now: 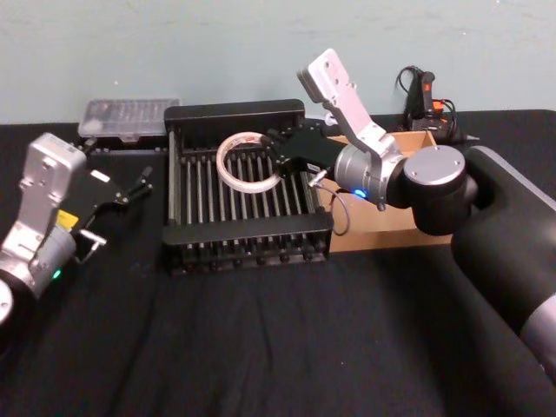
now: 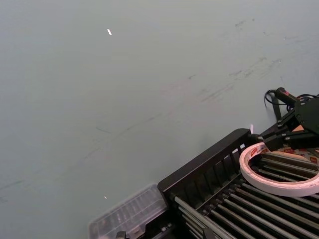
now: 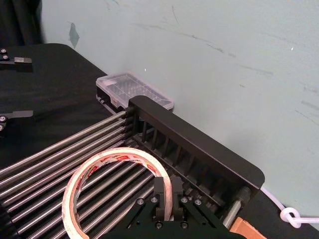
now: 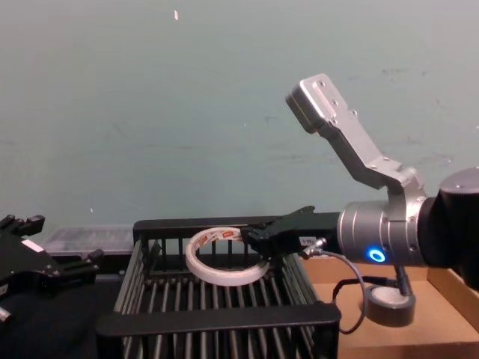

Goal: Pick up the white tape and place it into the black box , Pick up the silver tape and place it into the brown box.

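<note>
My right gripper [image 1: 282, 165] is shut on the rim of the white tape [image 1: 236, 170], a thin cream ring with a red-printed core. It holds the ring tilted inside the black box [image 1: 178, 187], just above the bars. The right wrist view shows the fingers [image 3: 160, 195] pinching the white tape [image 3: 94, 170]. In the chest view the silver tape [image 4: 389, 305] lies in the brown box [image 4: 449, 295], right of the crate and under my right arm. My left gripper [image 1: 115, 211] hangs open and empty above the table left of the crate.
A clear lidded container [image 1: 129, 117] stands behind the crate's left corner, against the wall. A black device with cables [image 1: 426, 100] sits at the back right. Black cloth covers the table, with open room in front of the crate.
</note>
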Motion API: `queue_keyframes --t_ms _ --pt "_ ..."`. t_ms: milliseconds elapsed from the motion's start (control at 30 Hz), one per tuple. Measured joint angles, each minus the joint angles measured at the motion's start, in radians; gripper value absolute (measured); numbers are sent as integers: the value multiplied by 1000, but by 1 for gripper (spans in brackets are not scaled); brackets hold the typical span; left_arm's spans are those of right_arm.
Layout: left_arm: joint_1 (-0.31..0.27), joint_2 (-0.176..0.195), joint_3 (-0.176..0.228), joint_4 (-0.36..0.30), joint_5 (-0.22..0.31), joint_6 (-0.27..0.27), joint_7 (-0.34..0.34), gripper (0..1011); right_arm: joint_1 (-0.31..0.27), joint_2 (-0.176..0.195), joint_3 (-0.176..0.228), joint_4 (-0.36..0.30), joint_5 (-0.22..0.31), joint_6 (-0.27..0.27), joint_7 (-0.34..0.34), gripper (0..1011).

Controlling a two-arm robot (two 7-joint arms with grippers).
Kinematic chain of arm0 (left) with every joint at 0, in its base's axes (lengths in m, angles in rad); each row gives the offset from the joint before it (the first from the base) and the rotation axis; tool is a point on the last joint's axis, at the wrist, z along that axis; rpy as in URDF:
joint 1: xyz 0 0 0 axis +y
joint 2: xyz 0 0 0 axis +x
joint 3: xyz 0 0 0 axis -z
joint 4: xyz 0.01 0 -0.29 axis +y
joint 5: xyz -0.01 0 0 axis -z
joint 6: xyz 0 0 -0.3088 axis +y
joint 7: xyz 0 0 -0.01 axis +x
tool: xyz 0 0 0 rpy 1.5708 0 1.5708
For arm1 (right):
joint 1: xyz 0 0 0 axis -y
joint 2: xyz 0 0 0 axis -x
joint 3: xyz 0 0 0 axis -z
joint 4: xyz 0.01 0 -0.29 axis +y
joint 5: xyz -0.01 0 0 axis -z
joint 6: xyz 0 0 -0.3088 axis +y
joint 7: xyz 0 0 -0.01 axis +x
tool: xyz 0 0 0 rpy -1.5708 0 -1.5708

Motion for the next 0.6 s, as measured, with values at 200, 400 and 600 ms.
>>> queue_keyframes --t_ms 200,400,600 --pt "0 0 0 0 0 0 0 1001 0 0 0 -1 1 -1 0 93" --pt "0 0 0 0 0 0 0 1001 0 1 0 -1 3 -1 0 244" --pt "0 0 0 0 0 0 0 1001 0 1 0 -2 4 -1 -1 443"
